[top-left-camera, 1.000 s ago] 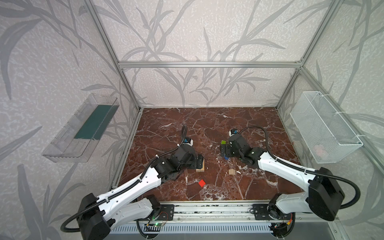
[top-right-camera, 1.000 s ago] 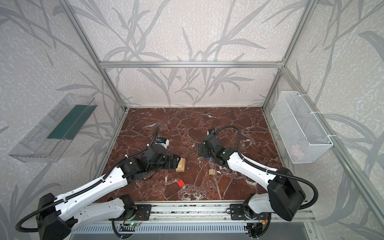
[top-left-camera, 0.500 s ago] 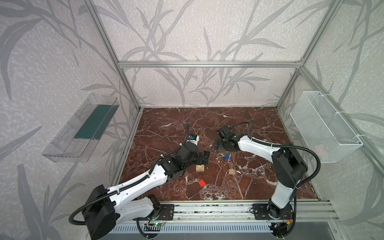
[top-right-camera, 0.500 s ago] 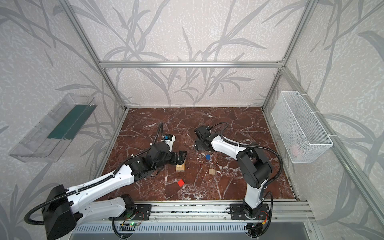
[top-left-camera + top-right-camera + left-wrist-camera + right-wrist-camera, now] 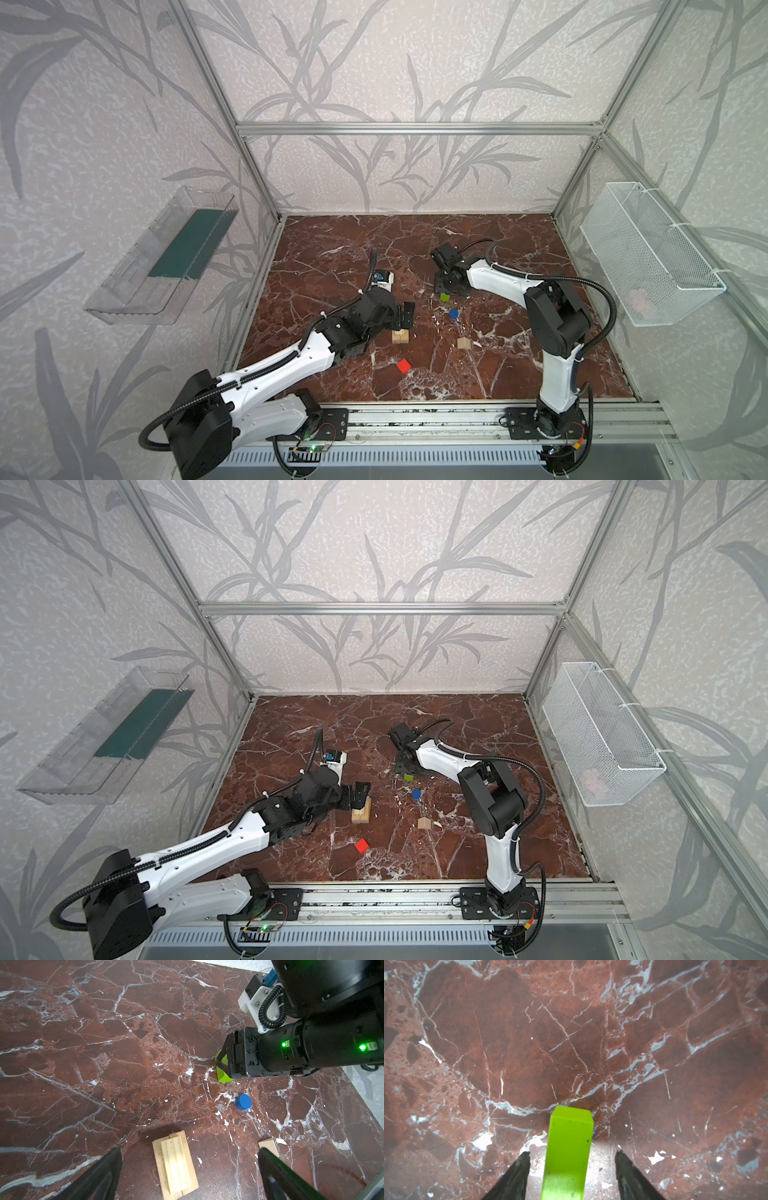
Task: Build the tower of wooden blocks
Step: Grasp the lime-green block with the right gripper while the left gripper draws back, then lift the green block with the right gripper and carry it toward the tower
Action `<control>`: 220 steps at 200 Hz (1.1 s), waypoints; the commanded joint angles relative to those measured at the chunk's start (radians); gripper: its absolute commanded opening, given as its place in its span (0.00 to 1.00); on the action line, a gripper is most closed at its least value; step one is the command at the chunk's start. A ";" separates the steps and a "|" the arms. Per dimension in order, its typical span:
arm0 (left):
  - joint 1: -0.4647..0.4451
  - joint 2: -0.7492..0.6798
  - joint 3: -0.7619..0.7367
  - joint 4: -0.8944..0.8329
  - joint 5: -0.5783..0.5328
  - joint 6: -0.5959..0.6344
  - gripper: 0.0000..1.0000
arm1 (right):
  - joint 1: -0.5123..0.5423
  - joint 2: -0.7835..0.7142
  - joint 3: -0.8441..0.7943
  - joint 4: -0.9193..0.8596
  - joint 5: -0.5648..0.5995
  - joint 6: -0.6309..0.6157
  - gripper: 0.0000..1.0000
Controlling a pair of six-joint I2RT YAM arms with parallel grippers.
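R gripper open round the green block; L gripper open above the plank stack.

Your R gripper has its jaws apart w/ the green block in between. There's a gap on each side, so it isn't gripping yet. The block lies flat on the marble table, near the middle. Your L gripper is wide open too & holds nothing. The plank stack lies well below its jaws and touches neither. It's made of pale planks lying flat, some on top of others. In both top views the blue piece is near the green block, a bit toward the front rail. The pale pointed piece sits apart, to the right of the stack. The red cube is alone, closest to the rail.
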 commanded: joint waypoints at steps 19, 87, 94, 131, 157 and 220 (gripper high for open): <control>0.014 -0.002 -0.032 0.010 -0.019 -0.029 1.00 | -0.004 0.035 0.018 -0.030 -0.025 -0.022 0.56; 0.031 -0.012 -0.036 0.003 0.000 -0.034 1.00 | -0.001 0.083 0.051 -0.050 0.015 -0.035 0.42; 0.033 -0.009 -0.036 0.004 0.007 -0.033 1.00 | -0.002 0.087 0.052 -0.046 0.017 -0.061 0.41; 0.040 -0.002 -0.039 -0.002 0.019 -0.036 1.00 | 0.004 0.101 0.057 -0.065 0.041 -0.099 0.37; 0.046 -0.007 -0.039 0.001 0.028 -0.040 1.00 | 0.005 0.100 0.046 -0.072 0.068 -0.126 0.37; 0.065 0.003 -0.031 0.005 0.056 -0.053 1.00 | 0.004 0.121 0.052 -0.068 0.033 -0.177 0.38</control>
